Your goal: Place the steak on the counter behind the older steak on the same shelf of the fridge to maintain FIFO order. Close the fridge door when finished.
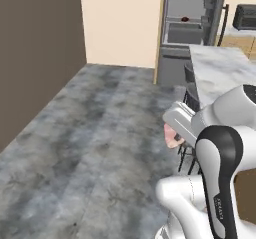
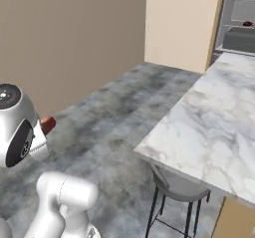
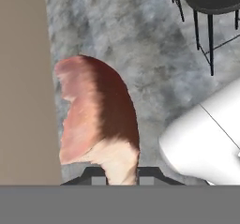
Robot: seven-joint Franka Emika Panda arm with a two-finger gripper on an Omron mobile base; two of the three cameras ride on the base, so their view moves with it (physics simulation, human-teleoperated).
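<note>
The gripper (image 3: 119,180) was clamped tight on the steak (image 3: 96,120), which rose from between the fingertips at the bottom centre of the hand view and filled the middle left of that frame, its pale fat end nearest the fingers and its darker red side to the right. Grey mottled floor (image 3: 140,45) lay behind it, with a stool (image 3: 208,3) at the upper right. In the left base view the steak (image 1: 172,137) showed as a pink sliver at the centre right, just left of the hand. In the right base view a red bit of it (image 2: 48,124) stuck out at the middle left beside the arm. The fridge (image 1: 187,30) stood open at the upper right of the left base view, with a small dark red item (image 1: 185,19) on a shelf. The counter (image 2: 219,122) ran along the right side of the right base view, well apart from the steak.
</note>
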